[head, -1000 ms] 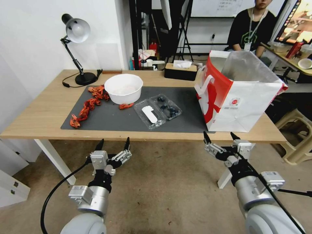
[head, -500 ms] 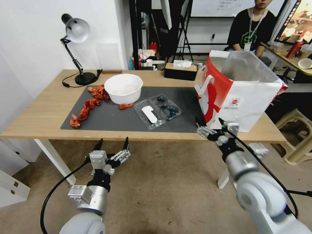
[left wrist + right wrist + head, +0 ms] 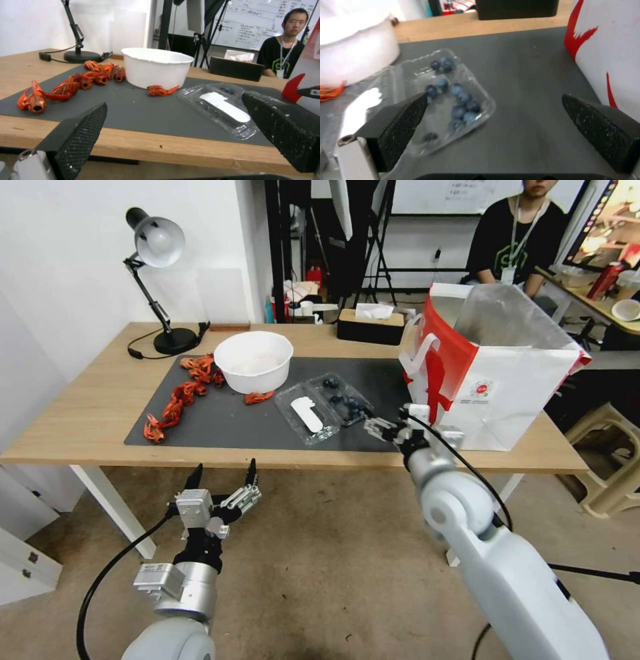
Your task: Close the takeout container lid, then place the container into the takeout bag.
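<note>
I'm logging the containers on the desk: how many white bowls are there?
1. The white bowl stands on the dark mat, behind the open takeout container, with red crayfish beside it.

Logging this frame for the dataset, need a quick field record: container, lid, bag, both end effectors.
container: takeout container open flat on the dark mat, blueberries in one half
lid: lid open, white sticker up
bag: takeout bag upright, open, on the robot's right of the container
right end effector: right end effector open, over the mat beside the container
left end effector: left end effector open, in front of the table edge

A white bowl (image 3: 253, 361) sits beside red crayfish (image 3: 179, 397) on a dark mat (image 3: 227, 423).
</note>
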